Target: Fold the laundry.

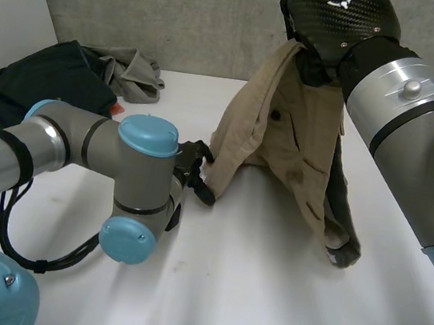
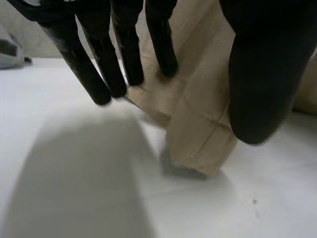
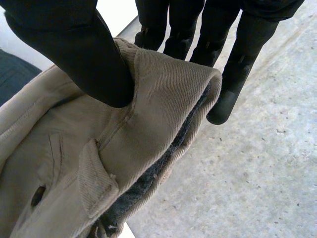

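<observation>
A beige garment (image 1: 285, 140), apparently trousers or shorts, is held up above the white table (image 1: 262, 298) by the right hand (image 1: 333, 25); its waistband (image 3: 163, 84) is pinched between thumb and fingers, and the lower end rests on the table. The left hand (image 1: 194, 167) is set at the lower hem (image 2: 198, 139), fingers (image 2: 126, 59) straight, thumb (image 2: 257, 89) apart, nothing squeezed yet. For a clean fold, the hem is best clamped first, then the cloth drawn taut and laid flat. Sturdy ribbed twill is seen, with a belt loop, a buttonhole and a darker denim-like inner layer; it hangs in stiff, tent-like folds. Dark clothes (image 1: 42, 81) are heaped at the table's far left.
</observation>
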`<state>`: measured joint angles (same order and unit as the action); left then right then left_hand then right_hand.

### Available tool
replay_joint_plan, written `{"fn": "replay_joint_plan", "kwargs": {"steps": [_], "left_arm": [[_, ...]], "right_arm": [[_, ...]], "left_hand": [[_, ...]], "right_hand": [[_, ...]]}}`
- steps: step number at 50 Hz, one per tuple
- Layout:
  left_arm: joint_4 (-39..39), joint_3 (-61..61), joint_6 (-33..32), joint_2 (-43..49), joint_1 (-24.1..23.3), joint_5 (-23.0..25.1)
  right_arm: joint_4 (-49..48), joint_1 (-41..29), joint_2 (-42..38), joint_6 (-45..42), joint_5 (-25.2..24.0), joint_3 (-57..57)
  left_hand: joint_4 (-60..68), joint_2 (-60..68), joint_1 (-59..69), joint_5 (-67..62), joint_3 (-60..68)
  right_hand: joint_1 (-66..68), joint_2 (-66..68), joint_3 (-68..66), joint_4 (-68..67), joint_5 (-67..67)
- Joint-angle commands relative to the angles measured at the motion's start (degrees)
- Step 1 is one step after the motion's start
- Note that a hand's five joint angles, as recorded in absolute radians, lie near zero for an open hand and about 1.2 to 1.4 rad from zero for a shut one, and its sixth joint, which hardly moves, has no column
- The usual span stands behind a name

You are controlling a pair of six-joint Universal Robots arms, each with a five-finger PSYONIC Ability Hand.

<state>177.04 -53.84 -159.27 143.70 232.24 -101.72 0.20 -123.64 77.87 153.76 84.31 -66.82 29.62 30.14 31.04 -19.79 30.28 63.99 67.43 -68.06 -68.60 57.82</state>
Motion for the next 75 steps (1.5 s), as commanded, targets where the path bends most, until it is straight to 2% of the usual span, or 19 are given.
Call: {"fn": "replay_joint_plan", "kwargs": {"steps": [1, 6, 9, 12, 18, 22, 29, 36, 42, 46, 49, 56, 60, 66, 68, 69, 70, 71, 75], "left_arm": [[-1.6, -4.6, 5.6, -5.0, 1.3, -2.6], [-2.0, -11.4, 2.0, -15.8, 5.8, -4.9], [-1.2, -17.1, -2.7, -26.0, 11.4, -3.8], [0.8, -21.4, -7.5, -36.3, 16.6, 1.2], [1.3, -25.6, -15.7, -51.1, 21.1, 12.3], [0.1, -26.8, -19.0, -53.5, 21.7, 13.0], [-2.2, -23.6, -29.9, -44.4, 19.7, 12.8], [0.0, -6.1, -35.1, -25.4, 17.3, 8.5], [12.9, 17.5, -34.7, -18.4, 16.9, 6.1], [23.1, 24.8, -34.0, -19.3, 16.8, 6.5], [24.1, 26.0, -34.1, -20.5, 16.7, 6.8], [14.0, 21.7, -34.4, -20.5, 17.7, 7.5], [14.1, 10.9, -34.0, -22.7, 18.8, 7.4], [17.9, -5.8, -32.5, -23.4, 17.5, 11.7], [18.4, -9.0, -31.6, -22.7, 16.6, 12.6], [18.5, -11.7, -30.2, -21.5, 15.4, 12.9], [18.5, -12.7, -29.2, -20.9, 14.8, 12.7], [18.4, -13.6, -28.2, -20.2, 14.3, 12.4], [16.8, -16.2, -20.8, -17.2, 11.7, 9.2]], "right_arm": [[-0.6, 1.8, 0.2, 0.8, 0.9, -0.3], [-0.5, 7.5, 0.0, -0.6, 0.6, -1.7], [-0.3, 11.5, -0.3, -1.4, -0.4, -2.5], [0.5, 14.3, 0.0, -1.9, -2.0, -3.5], [5.1, 15.7, 0.3, -2.1, -5.6, -5.0], [8.3, 16.9, 0.2, -2.2, -7.2, -5.5], [11.2, 17.6, -5.4, -5.1, -8.8, -3.8], [4.9, 16.3, -17.3, -5.2, -5.1, 6.5], [-15.7, 15.2, -25.4, -4.2, 0.1, 24.0], [-29.5, 14.9, -26.5, -1.6, -1.2, 29.2], [-33.8, 14.8, -26.9, 0.2, -3.4, 30.5], [-30.5, 15.4, -29.4, 1.5, -7.5, 32.9], [-26.2, 16.2, -30.9, 1.4, -8.5, 30.1], [-22.9, 15.4, -28.1, -3.7, -7.1, 19.7], [-22.4, 13.9, -24.9, -5.6, -6.5, 16.0], [-22.4, 13.4, -23.7, -5.8, -6.5, 14.7], [-22.2, 12.9, -22.6, -5.9, -6.7, 13.5], [-22.0, 12.5, -21.7, -5.9, -6.8, 12.4], [-19.6, 10.6, -18.3, -6.9, -6.4, 8.7]], "left_hand": [[50.4, 49.9, 49.0, -50.2, 49.7], [50.4, 49.9, 49.0, -50.2, 49.7], [50.4, 49.9, 49.0, -50.2, 49.7], [50.4, 49.9, 49.0, -50.2, 49.7], [50.4, 49.9, 49.0, -50.2, 49.7], [50.4, 49.9, 49.0, -50.2, 49.7], [50.4, 49.9, 49.0, -50.2, 49.7], [50.4, 49.9, 49.0, -50.2, 49.7], [50.4, 49.9, 49.0, -50.2, 49.7], [50.4, 49.9, 49.0, -50.2, 49.7], [50.4, 49.9, 49.0, -50.2, 49.7], [50.4, 49.9, 49.0, -50.2, 49.7], [50.4, 49.9, 49.0, -50.2, 49.7], [50.4, 49.9, 49.0, -50.2, 49.7], [26.5, 26.0, 25.1, -26.3, 25.8], [-1.1, -1.7, -2.6, 1.3, -1.8], [-12.1, -12.6, -13.5, 12.2, -12.7], [-18.7, -19.2, -20.1, 18.8, -19.3], [-19.6, -20.1, -21.0, 19.8, -20.3]], "right_hand": [[16.0, 12.6, -11.9, -11.4, 12.2], [16.0, 12.6, -11.9, -11.4, 12.2], [16.0, 12.6, -11.9, -11.4, 12.2], [16.0, 12.6, -11.9, -11.4, 12.2], [16.0, 12.6, -11.9, -11.4, 12.2], [16.0, 12.6, -11.9, -11.4, 12.2], [16.0, 12.6, -11.9, -11.4, 12.2], [16.0, 12.6, -11.9, -11.4, 12.2], [16.0, 12.6, -11.9, -11.4, 12.2], [16.0, 12.6, -11.9, -11.4, 12.2], [16.0, 12.6, -11.9, -11.4, 12.2], [16.0, 12.6, -11.9, -11.4, 12.2], [16.0, 12.6, -11.9, -11.4, 12.2], [16.0, 12.6, -11.9, -11.4, 12.2], [16.0, 12.6, -11.9, -11.4, 12.2], [16.0, 12.6, -11.9, -11.4, 12.2], [16.0, 12.6, -11.9, -11.4, 12.2], [16.0, 12.6, -11.9, -11.4, 12.2], [16.0, 12.6, -11.9, -11.4, 12.2]]}}
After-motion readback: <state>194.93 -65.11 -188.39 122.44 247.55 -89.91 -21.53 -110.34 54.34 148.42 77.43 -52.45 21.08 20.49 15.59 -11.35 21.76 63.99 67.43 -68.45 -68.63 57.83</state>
